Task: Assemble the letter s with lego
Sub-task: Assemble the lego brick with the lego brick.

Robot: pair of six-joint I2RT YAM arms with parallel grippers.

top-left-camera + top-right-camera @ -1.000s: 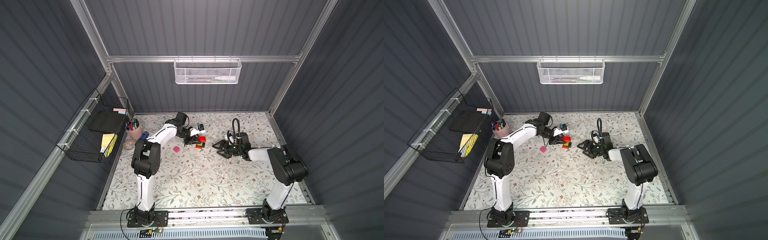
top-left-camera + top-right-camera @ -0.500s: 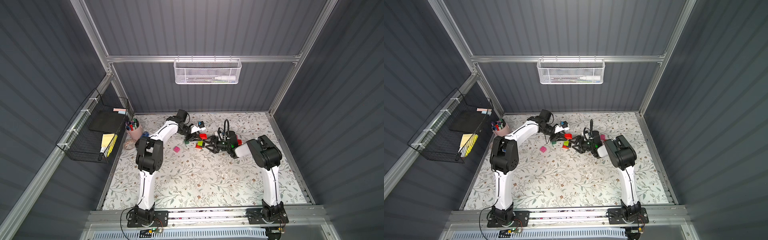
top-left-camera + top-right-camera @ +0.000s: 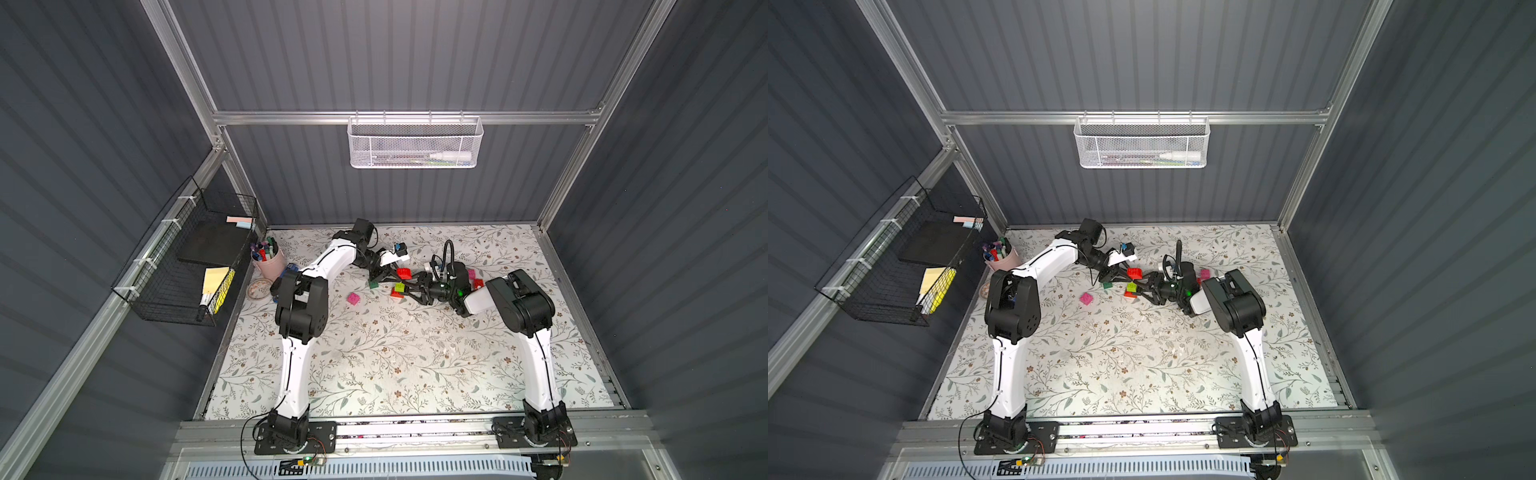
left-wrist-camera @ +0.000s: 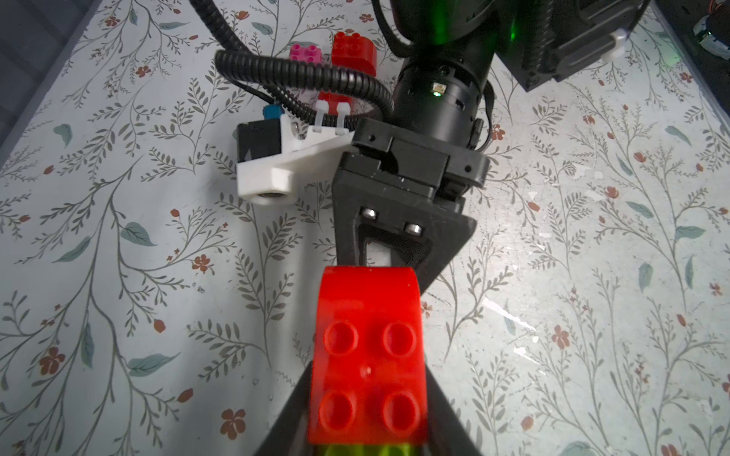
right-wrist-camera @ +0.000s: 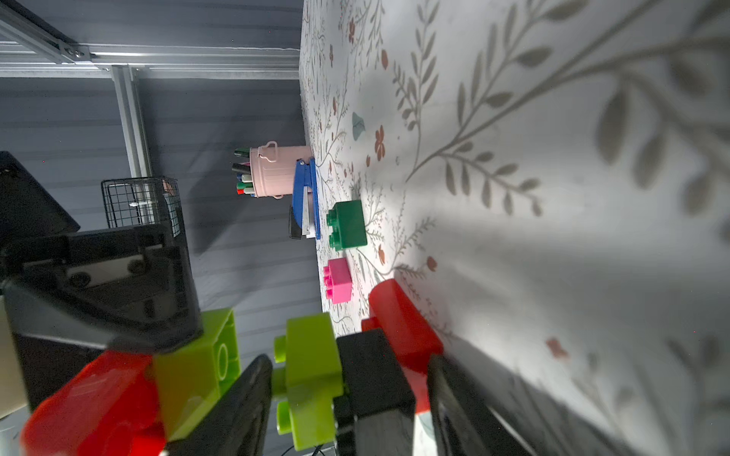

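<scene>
Left jaws clamp a red-and-lime pair [image 4: 367,355], likely poised for joining, just beside the right jaws. Between these sits a lime-black-red stack [image 5: 316,367] against the table [image 5: 513,197]; whether they grip it, I cannot tell.

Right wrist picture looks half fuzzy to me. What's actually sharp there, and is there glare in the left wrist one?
Right wrist view: the lime green brick and black brick near the lens are blurred, the dark green brick and pink brick farther off are sharp; left wrist view: white glare streaks on the table cover, red brick slightly soft.
</scene>
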